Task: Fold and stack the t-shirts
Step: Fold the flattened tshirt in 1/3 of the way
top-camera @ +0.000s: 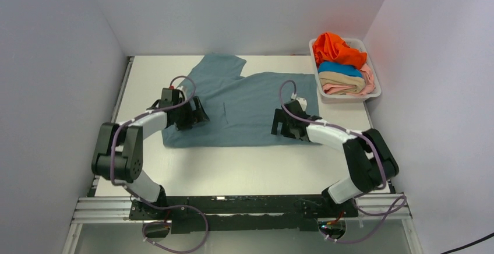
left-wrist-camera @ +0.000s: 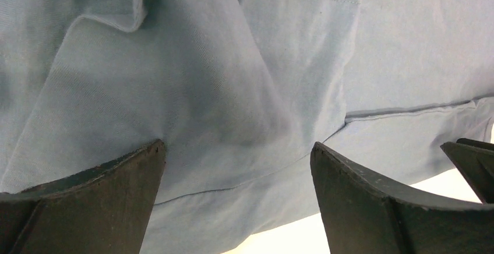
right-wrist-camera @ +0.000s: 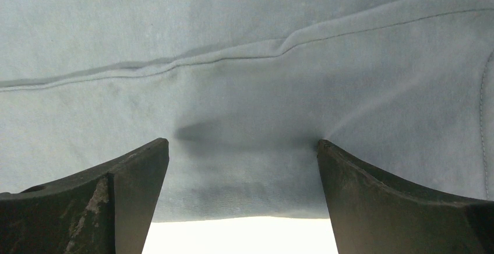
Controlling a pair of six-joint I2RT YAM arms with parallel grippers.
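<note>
Hazard: my left fingers [left-wrist-camera: 99, 201] & right fingers [right-wrist-camera: 396, 201], both spread wide, rest on grey-blue t-shirt [top-camera: 244, 105] nr hem; closing may pinch 1 layer only, skewing fold.

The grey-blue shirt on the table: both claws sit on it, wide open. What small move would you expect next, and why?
Probably keep both grippers open and drag the cloth. The left gripper and right gripper each stand open, fingertips seemingly pressed into the grey-blue shirt close to its edge, and the fabric puckers at the tips, so a drag should pull the cloth along.
</note>
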